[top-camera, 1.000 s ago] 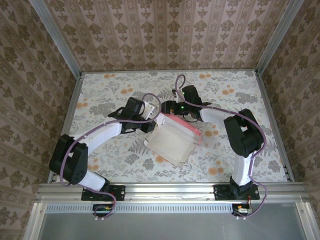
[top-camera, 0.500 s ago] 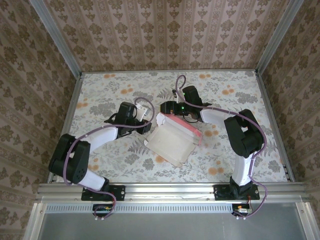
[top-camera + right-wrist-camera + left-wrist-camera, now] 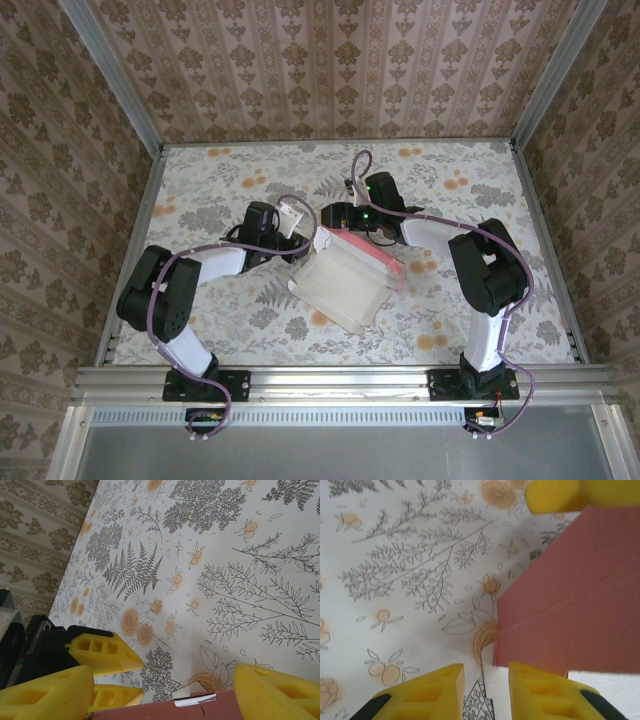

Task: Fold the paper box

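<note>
The paper box (image 3: pixel 345 285) lies mid-table, pale inside up, with a pink wall raised along its far right side. My left gripper (image 3: pixel 300 243) is at the box's far left corner. In the left wrist view its fingers (image 3: pixel 430 695) stand slightly apart around bare table, so the left gripper (image 3: pixel 486 692) is open. A pale flap edge (image 3: pixel 501 680) lies by the right finger, and the pink wall (image 3: pixel 570 605) rises beyond. My right gripper (image 3: pixel 330 222) hangs over the same corner. That right gripper (image 3: pixel 160 695) is open wide, with the pink wall's top edge (image 3: pixel 200 711) between its fingers.
The floral tablecloth (image 3: pixel 230 180) has free room to the left of, behind and to the right of the box. Patterned walls and metal rails (image 3: pixel 140 220) bound the table. The two grippers are close together; the left one's yellow fingers (image 3: pixel 100 652) appear in the right wrist view.
My left gripper has come down at the box's left corner and opened a little. Its elbow has swung in toward the table. The right arm and the box have barely moved.
</note>
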`<state>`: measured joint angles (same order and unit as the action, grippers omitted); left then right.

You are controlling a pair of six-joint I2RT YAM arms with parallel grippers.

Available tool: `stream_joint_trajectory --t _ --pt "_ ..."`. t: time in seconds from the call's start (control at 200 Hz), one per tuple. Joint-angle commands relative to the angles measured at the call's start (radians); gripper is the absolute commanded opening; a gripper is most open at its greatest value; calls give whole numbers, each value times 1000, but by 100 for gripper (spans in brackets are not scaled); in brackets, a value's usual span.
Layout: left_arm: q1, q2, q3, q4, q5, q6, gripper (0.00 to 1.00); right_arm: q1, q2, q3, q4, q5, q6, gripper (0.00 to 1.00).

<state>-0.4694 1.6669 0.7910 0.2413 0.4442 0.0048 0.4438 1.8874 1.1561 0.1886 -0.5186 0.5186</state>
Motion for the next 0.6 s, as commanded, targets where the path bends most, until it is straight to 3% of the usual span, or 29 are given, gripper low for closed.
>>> stream_joint_trajectory --t 0.0,0.21,0.595 --pt "6 16 26 76 53 22 28 6 21 -35 -87 37 -38 75" --pt "2 18 17 106 131 16 28 3 29 -34 -81 34 -34 74" --pt "-43 36 62 42 99 60 29 -4 37 -41 -64 15 -19 73"
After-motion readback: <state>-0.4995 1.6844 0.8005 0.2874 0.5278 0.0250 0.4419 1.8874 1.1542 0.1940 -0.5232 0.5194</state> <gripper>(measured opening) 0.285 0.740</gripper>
